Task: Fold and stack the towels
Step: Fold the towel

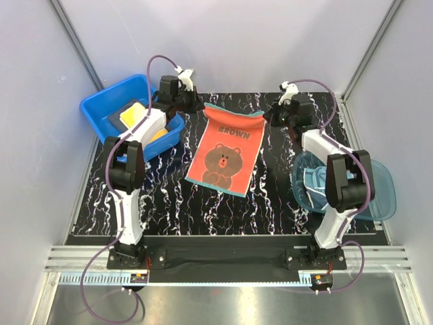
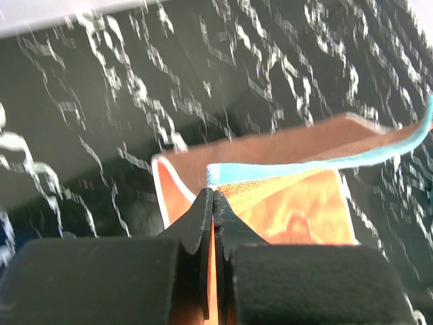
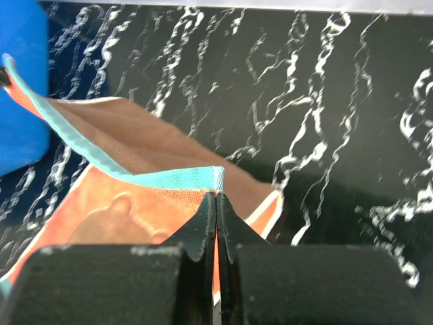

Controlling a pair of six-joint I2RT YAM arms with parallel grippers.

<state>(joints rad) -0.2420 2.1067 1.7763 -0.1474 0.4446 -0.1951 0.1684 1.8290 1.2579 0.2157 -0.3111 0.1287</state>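
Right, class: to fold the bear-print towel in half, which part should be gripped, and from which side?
Its two far corners, each approached from outside the cloth. The towel lies mostly flat with the teal-hemmed far edge raised off the table, giving thin corners to pinch. The left gripper and right gripper are each shut on one, probably suited to drawing that edge over the near one.
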